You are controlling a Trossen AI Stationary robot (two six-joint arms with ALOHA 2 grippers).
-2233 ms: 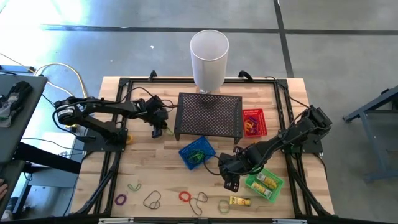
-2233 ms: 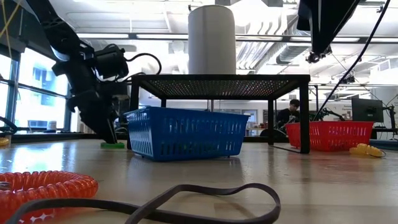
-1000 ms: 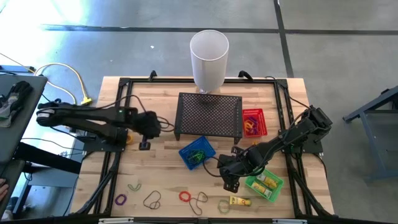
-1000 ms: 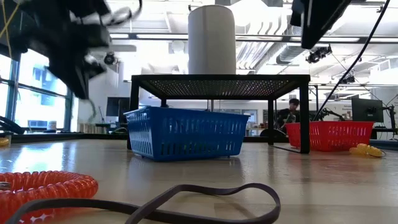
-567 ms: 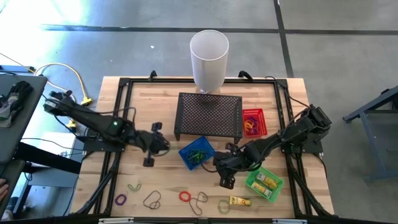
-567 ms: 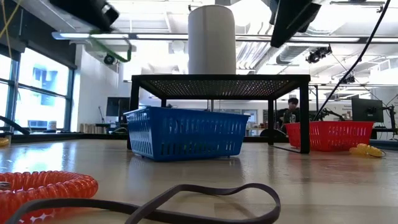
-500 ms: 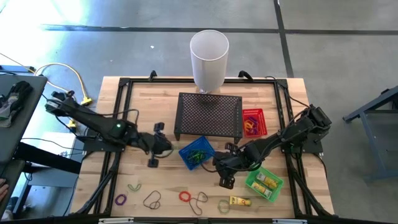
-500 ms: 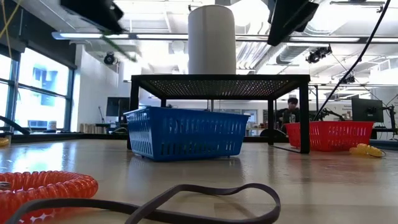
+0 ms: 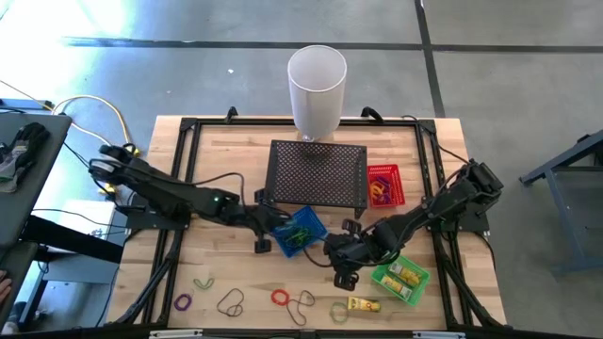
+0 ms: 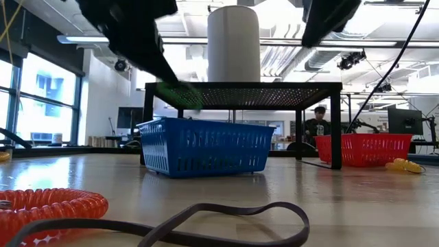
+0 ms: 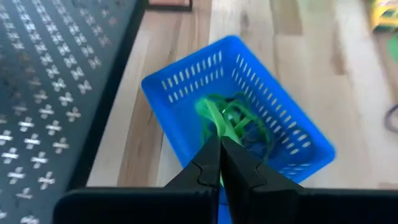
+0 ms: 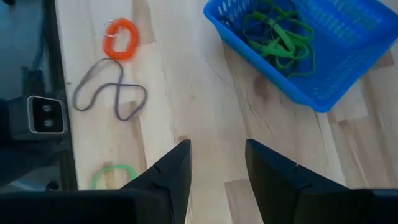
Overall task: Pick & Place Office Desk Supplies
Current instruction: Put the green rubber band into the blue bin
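Wooden tabletop (image 9: 226, 273): the left end effector (image 11: 219, 155), clenched on a green band (image 11: 214, 121), hovers over the blue basket (image 11: 186, 87); releasing off-centre risks the band snagging its rim.

Bands and yellow pieces, sorted and loose

Green bands (image 12: 278, 34) lie tangled in the blue basket (image 9: 300, 231); one green band (image 11: 213, 118) is pinched above it. Yellow-orange and purple bands (image 9: 380, 193) sit in the red basket, yellow pieces (image 9: 405, 275) in the green one. Along the table's front edge lie loose green, purple, dark, orange coil (image 12: 121, 37), olive bands and one yellow piece (image 9: 364, 304).
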